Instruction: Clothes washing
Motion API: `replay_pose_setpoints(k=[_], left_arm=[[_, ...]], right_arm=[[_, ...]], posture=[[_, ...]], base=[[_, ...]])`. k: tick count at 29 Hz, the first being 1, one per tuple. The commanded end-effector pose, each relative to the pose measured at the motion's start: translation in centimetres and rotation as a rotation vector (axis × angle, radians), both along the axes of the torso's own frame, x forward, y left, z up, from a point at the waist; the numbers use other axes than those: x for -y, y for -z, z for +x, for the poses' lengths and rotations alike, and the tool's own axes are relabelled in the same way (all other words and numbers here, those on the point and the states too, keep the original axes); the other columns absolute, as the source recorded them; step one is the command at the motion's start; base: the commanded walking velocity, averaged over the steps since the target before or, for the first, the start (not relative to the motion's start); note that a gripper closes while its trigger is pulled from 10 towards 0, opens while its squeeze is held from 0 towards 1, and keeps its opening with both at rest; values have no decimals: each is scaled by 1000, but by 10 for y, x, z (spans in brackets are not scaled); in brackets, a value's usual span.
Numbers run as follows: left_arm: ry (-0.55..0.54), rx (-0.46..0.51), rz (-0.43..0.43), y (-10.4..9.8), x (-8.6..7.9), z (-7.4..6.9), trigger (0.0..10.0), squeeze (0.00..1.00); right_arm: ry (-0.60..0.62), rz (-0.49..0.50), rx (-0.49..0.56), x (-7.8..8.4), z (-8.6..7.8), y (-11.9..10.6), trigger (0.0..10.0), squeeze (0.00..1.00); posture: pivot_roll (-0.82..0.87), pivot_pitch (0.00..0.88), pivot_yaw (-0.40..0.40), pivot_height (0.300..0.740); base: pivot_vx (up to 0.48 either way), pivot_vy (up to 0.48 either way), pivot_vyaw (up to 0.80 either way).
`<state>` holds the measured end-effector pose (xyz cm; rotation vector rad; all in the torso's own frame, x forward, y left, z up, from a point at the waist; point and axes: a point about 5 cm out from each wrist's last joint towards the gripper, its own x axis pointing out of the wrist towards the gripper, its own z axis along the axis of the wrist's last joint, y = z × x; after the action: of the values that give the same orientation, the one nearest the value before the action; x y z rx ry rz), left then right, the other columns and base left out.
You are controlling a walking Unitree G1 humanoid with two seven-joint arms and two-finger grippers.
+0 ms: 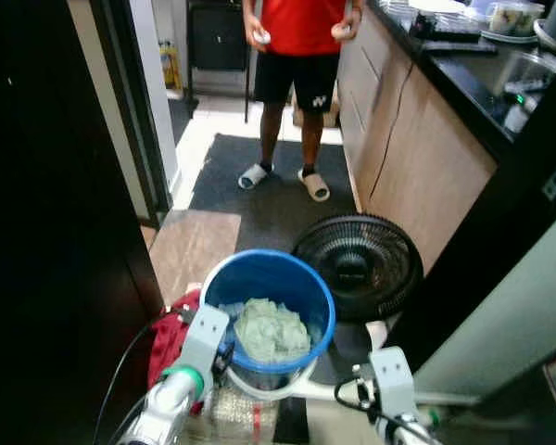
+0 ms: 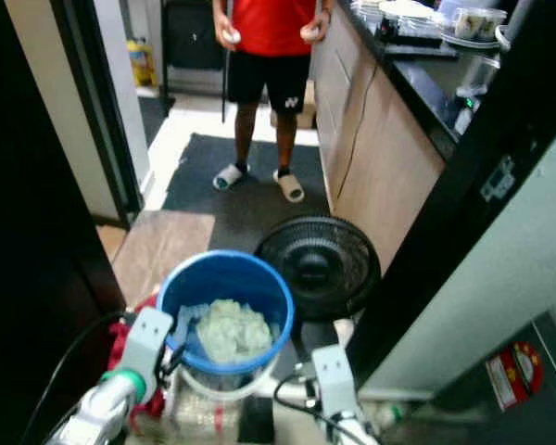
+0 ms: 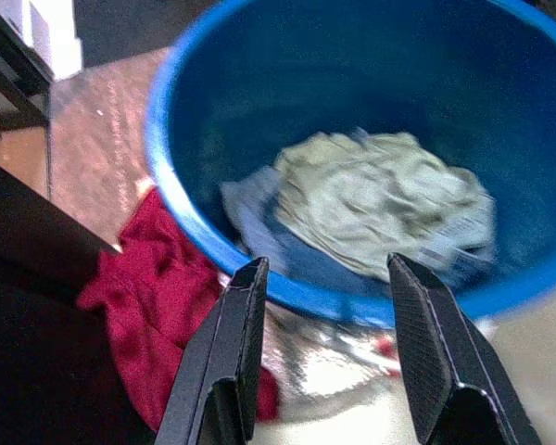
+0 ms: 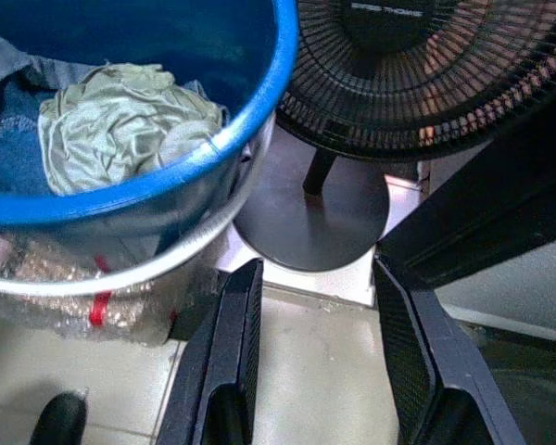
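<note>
Left claw (image 3: 320,278) released, fingers apart, poised just outside rim of blue bucket (image 1: 317,289). Pale green cloth (image 3: 380,199) lies inside, ahead of claw. Red garment (image 3: 162,306) on floor beside it. Right claw (image 4: 313,278) released, near black fan (image 4: 417,69).

We see a round blue bucket (image 1: 321,298) standing upright on the floor, holding a crumpled pale green garment (image 1: 271,329) atop blue denim (image 3: 259,218). A red cloth (image 3: 162,306) lies bunched on the floor against its side.

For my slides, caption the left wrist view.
Open left gripper poised above blue bucket holding pale cloth; red garment lies outside.
</note>
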<state>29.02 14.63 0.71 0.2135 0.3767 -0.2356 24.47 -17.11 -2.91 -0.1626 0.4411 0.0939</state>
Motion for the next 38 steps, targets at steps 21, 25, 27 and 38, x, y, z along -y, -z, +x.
replay_pose_setpoints(k=[21,25,27,38], left_arm=[[17,43,-37,-12,7,9,10000,0],[36,96,-66,-26,15,18,10000,0],[45,121,-84,-33,20,22,10000,0],[55,180,-126,-52,27,33,10000,0]], right_arm=[[35,29,54,2,6,-8,10000,0],[51,39,111,3,16,-19,10000,0],[62,44,142,3,21,-24,10000,0],[79,60,239,1,37,-44,10000,0]], posture=[[-13,8,46,740],[-14,5,50,740],[-14,4,50,740],[-14,0,55,740]], base=[[0,0,0],[0,0,0],[0,0,0],[0,0,0]])
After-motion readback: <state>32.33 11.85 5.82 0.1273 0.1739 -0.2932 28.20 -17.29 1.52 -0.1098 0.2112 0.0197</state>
